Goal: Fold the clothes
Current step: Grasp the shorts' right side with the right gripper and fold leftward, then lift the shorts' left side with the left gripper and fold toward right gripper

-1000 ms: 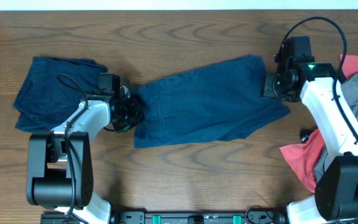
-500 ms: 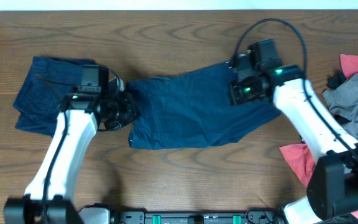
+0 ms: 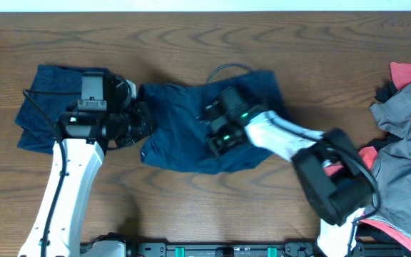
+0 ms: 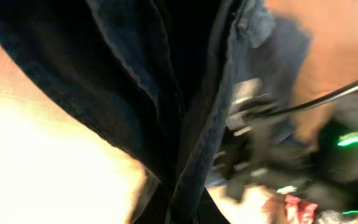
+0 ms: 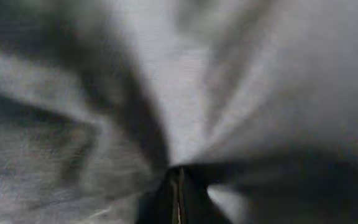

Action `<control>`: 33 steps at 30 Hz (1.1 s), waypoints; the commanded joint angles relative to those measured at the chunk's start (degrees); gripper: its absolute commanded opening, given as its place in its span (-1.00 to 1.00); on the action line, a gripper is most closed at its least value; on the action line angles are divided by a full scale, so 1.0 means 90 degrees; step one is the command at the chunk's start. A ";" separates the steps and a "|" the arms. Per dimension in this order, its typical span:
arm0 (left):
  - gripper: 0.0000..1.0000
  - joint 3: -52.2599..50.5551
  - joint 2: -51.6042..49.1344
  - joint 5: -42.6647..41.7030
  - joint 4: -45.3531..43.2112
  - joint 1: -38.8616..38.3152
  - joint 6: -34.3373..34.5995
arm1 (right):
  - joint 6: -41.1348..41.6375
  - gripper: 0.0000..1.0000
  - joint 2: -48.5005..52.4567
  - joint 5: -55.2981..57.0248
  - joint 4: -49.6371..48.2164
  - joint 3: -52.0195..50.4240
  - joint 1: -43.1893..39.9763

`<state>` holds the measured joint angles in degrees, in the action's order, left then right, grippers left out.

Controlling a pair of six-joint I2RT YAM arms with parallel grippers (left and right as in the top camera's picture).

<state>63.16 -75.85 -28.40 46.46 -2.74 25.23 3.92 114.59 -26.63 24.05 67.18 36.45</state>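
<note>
Step in hand: the first fold of the shorts [image 3: 184, 118], end to end.

- The shorts lie mid-worktop, a little nearer the far edge than the near one. They are bunched, with their right part doubled over toward the left.
- Your left gripper [image 3: 140, 123] is at the shorts' left end. Its wrist view shows navy cloth running down into the closed fingers, so read it as clamped on the fabric.
- Your right gripper [image 3: 216, 135] is over the middle of the shorts. Its wrist view is blurred, but the cloth converges to a pinch at the fingertips, so it is also closed on the shorts.
- A folded pair [image 3: 38, 107] sits near the left edge, just beside the left arm.
- A grey and coral pile [image 3: 405, 135] waits at the right edge, well apart from the work.

Next move, as a judgement: let go with the right gripper here and draw it back to the right, while the left keeps its hold. The cloth is wrinkled around the right gripper, so expect to smooth it or the fold will sit lumpy. Keep the two grippers from meeting.

Surface: a dark wood-grain table [image 3: 191, 43], bare along the far edge. Of the room, only a pale strip beyond the far edge shows.
</note>
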 commanded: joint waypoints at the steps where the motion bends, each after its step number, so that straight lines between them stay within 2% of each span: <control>1: -0.88 0.0498 0.0131 -0.0478 -0.0032 -0.0007 0.0066 | 0.0440 -0.97 0.0452 -0.0058 -0.0401 -0.0039 0.0588; 7: -0.88 0.0644 0.0117 -0.0607 -0.0019 -0.0007 0.0177 | 0.0712 -0.89 0.0542 0.0049 -0.1183 0.0032 0.1105; 12: -0.88 0.0622 0.0075 -0.0602 -0.0024 -0.0007 0.0177 | 0.0729 -0.86 0.0199 0.0831 -0.0291 0.0389 0.0923; 21: -0.88 0.0622 -0.0015 -0.0381 -0.0002 -0.0007 0.0177 | 0.0678 -0.81 -0.1581 0.2395 0.1739 0.0624 -0.0597; 26: -0.88 0.0622 -0.0015 -0.0340 -0.0005 -0.0007 0.0177 | 0.0551 -0.89 -0.1778 0.3157 0.2776 0.0554 -0.1479; 33: -0.88 0.0622 -0.0015 -0.0340 -0.0056 -0.0007 0.0209 | 0.0342 -0.93 -0.1732 0.3220 0.2613 -0.0311 -0.2144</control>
<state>67.00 -75.88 -31.31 46.28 -2.81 26.83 8.32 98.10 0.56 48.66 67.40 18.24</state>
